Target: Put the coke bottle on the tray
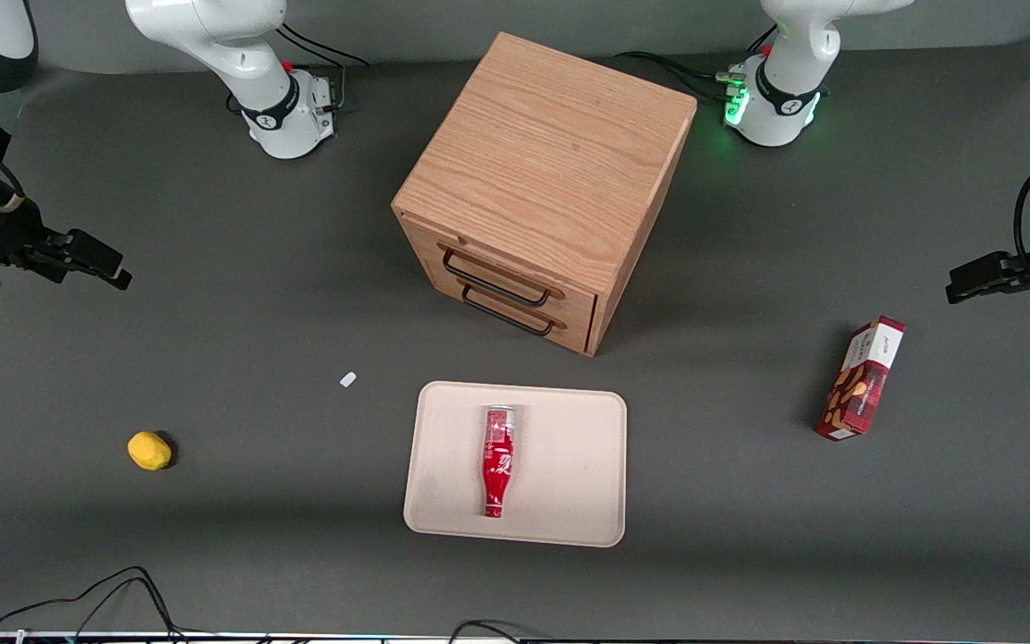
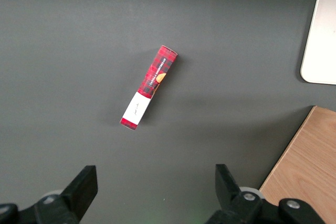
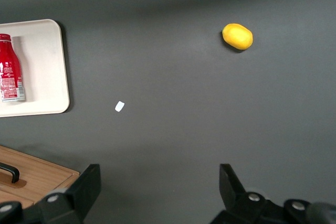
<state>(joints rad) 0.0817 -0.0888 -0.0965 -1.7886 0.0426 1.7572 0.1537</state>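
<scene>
The coke bottle (image 1: 498,460) lies on its side in the tray (image 1: 569,501), its silvery base end pointing toward the wooden drawer cabinet (image 1: 544,188) and its narrow neck toward the front camera. Nothing else sits in the tray. The gripper (image 1: 99,264) hangs above the table at the working arm's end, well apart from the tray, fingers (image 3: 84,190) spread and holding nothing. A yellow lemon (image 1: 149,450) and a small white scrap (image 1: 348,379) lie on the table between gripper and tray; a red snack box (image 1: 861,379) lies toward the parked arm's end.

coke bottle (image 1: 498,460): red, white script, lying flat on the tray, neck toward the front camera, silvery base toward the drawer cabinet.
tray (image 1: 569,465): cream, rectangular, low-rimmed.
gripper (image 1: 97,262): open, empty, raised toward the working arm's end.
</scene>
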